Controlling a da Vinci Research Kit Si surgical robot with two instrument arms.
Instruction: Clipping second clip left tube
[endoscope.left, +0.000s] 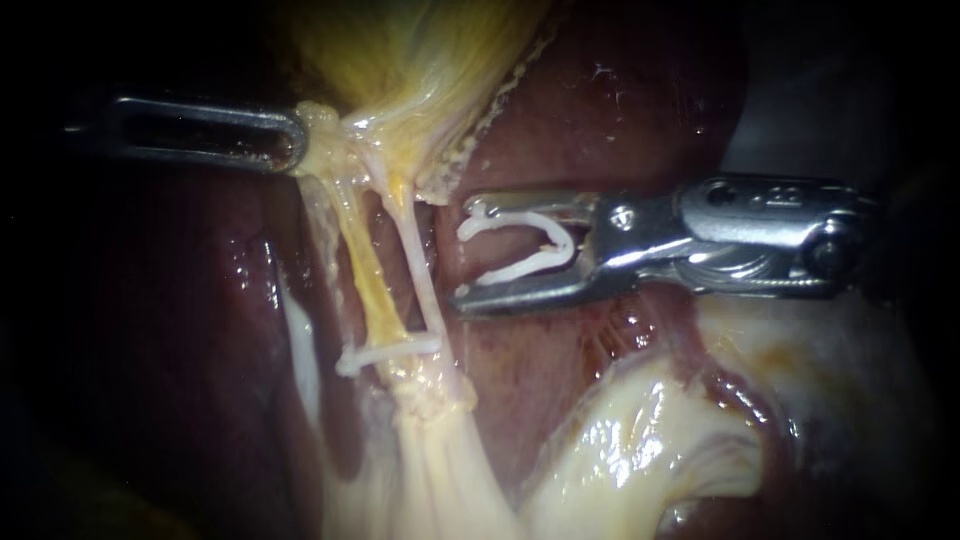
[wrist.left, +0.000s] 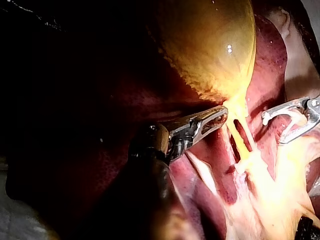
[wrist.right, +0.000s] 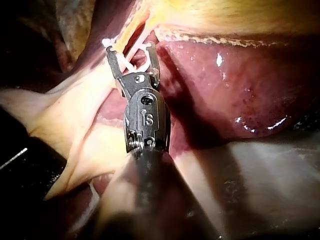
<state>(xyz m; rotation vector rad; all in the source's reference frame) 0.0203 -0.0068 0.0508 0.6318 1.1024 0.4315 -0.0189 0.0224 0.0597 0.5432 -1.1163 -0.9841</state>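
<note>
Plainly, the move belongs to the right instrument (endoscope.left: 465, 252). Its claw stands wide open with a white loaded clip (endoscope.left: 520, 268) seated between the two jaws, both of them touching it. The clip's arms are spread and its mouth faces the tubes.

The landmark is the placed clip (endoscope.left: 390, 352), which lies crosswise on the tubes at their lower end. From it the left tube (endoscope.left: 368, 275), yellowish, climbs steeply to the gallbladder (endoscope.left: 420, 50), leaning a little leftward as it rises. The paler right tube (endoscope.left: 418, 265) rises from the same clip just to its right, with a narrow slit between the two. I cannot tell whether the placed clip holds one tube or both.

The right claw sits above and to the right of the placed clip, near the right tube but apart from it. Its opening is roughly square to the left tube's long axis, which suits a clip. The trouble, in my judgement, is that the right tube stands between the claw and the left tube, so a straight advance would catch the wrong tube or both.

Well above the placed clip, the left instrument (endoscope.left: 292, 140) has its claw closed on the gallbladder's neck and holds the tubes taut. The liver (endoscope.left: 620, 100) lies behind everything, and pale fatty tissue (endoscope.left: 640, 440) bulges below the right claw, clear of its path.
</note>
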